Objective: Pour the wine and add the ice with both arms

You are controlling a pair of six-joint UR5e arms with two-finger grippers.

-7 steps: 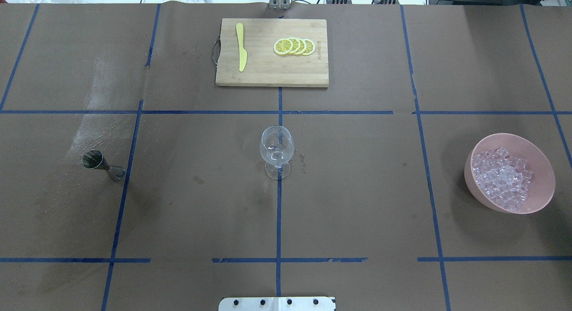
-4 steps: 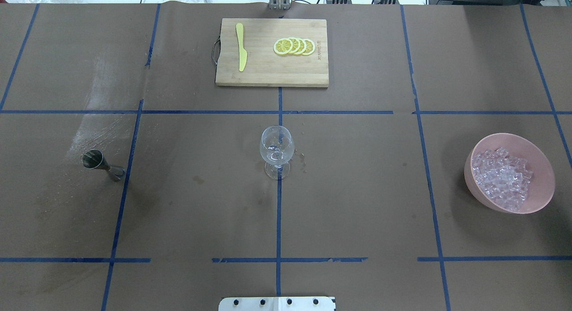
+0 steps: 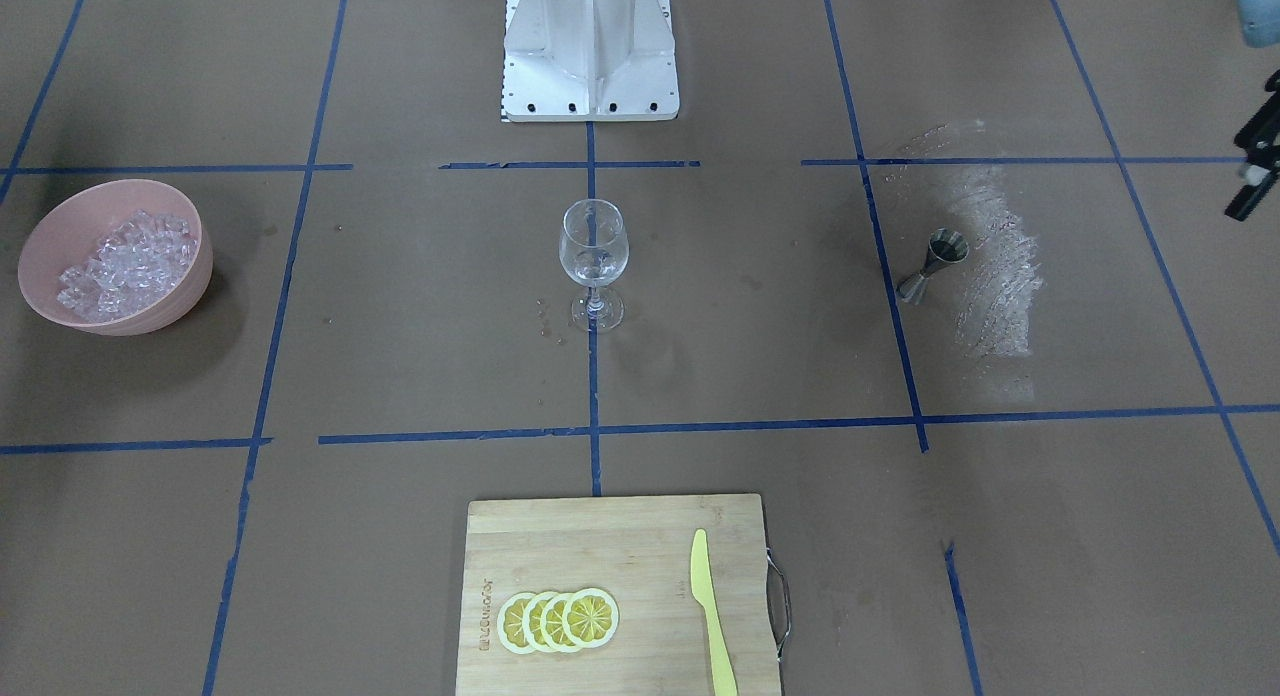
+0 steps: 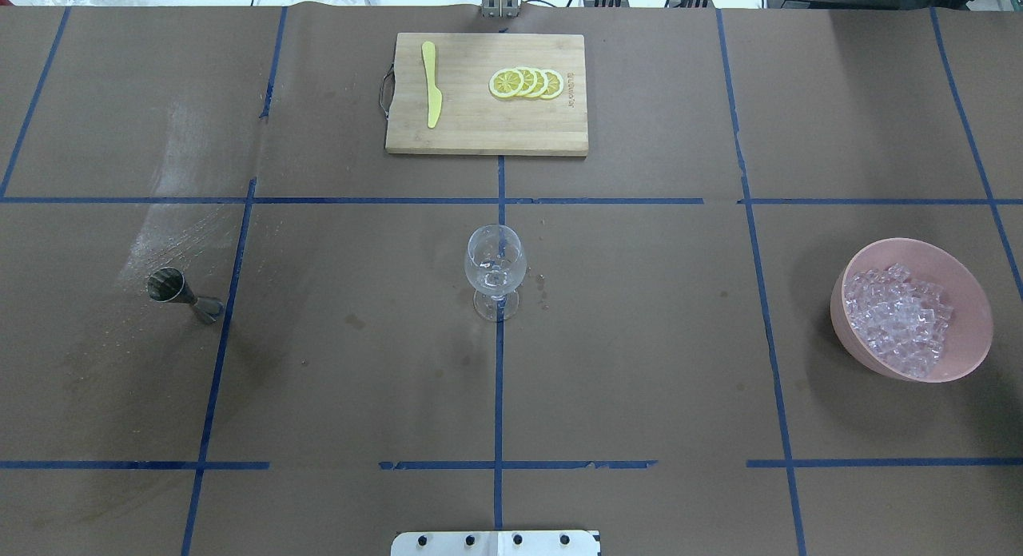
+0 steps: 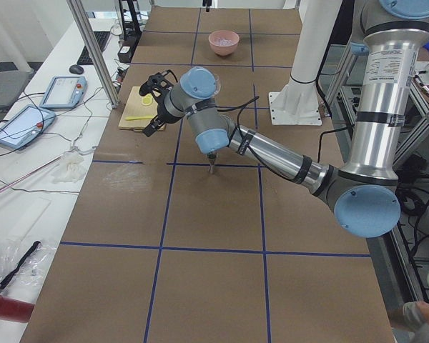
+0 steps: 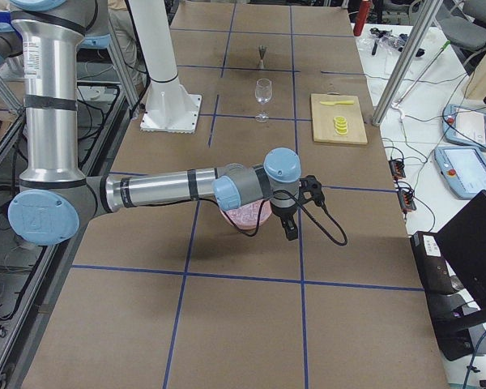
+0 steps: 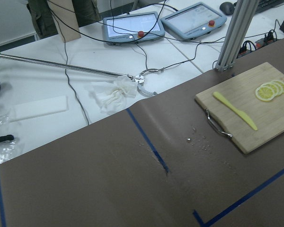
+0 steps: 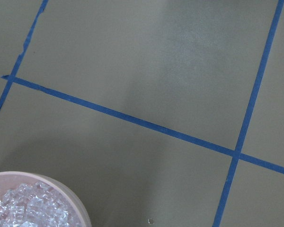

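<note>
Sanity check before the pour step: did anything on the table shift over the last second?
Nothing visibly changed in the overhead view. The wine glass, jigger, pink bowl of ice and the cutting board with lemon slices and knife all sit where they were.

The right arm [image 6: 162, 188] stretches low across the brown surface [image 6: 243, 324]. Its black gripper [image 6: 291, 229] hangs just past a pink bowl [image 6: 245, 217] that the wrist mostly hides; whether it is parted or closed is unclear from here. Farther off stand a wine glass [image 6: 263, 89], a jigger [image 6: 262, 55] and a cutting board [image 6: 338, 119].
</note>
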